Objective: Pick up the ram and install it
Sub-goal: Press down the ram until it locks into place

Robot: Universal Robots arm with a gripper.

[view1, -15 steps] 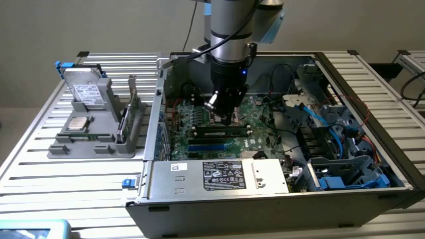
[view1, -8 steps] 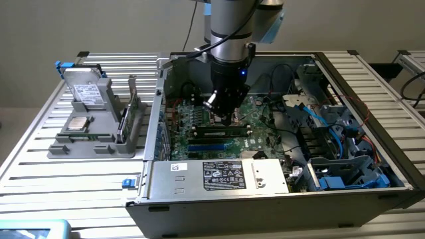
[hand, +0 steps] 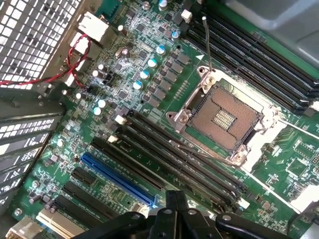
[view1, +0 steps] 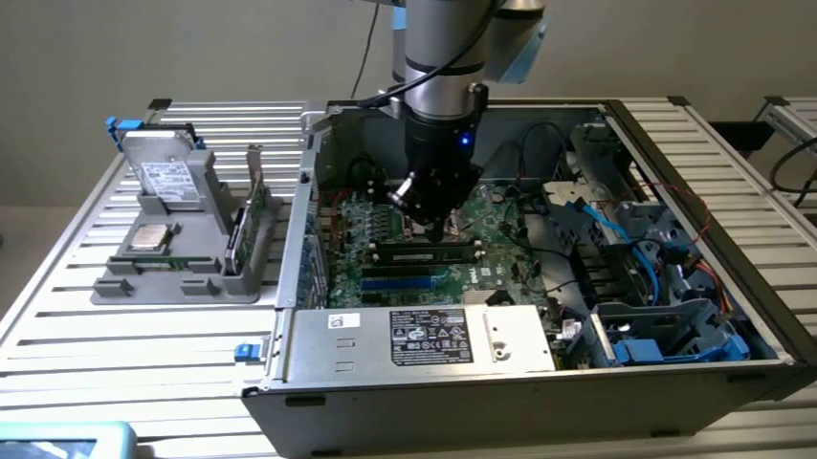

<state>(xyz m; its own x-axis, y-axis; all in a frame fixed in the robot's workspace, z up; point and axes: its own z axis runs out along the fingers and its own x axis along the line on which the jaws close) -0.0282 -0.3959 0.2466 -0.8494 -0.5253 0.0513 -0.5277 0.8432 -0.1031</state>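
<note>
The ram (view1: 170,260) is a slim green stick standing on edge in the grey holder (view1: 121,287) on the slatted table, at the exterior view's left, outside the computer case. My gripper (view1: 437,229) hangs inside the open case over the motherboard (view1: 504,215), far from the ram. Its fingers are shut with nothing between them. In the wrist view the gripper (hand: 177,199) sits just above a bank of black memory slots (hand: 174,157), all empty, beside the open processor socket (hand: 224,117).
The holder also carries a hard drive (view1: 166,177), a silver processor chip (view1: 151,237) and an upright green expansion card (view1: 255,215). Inside the case are a blue slot (hand: 117,174), loose cables (view1: 575,206), blue drive bays (view1: 676,344) and a power supply (view1: 428,337). The case walls (view1: 306,220) enclose the arm.
</note>
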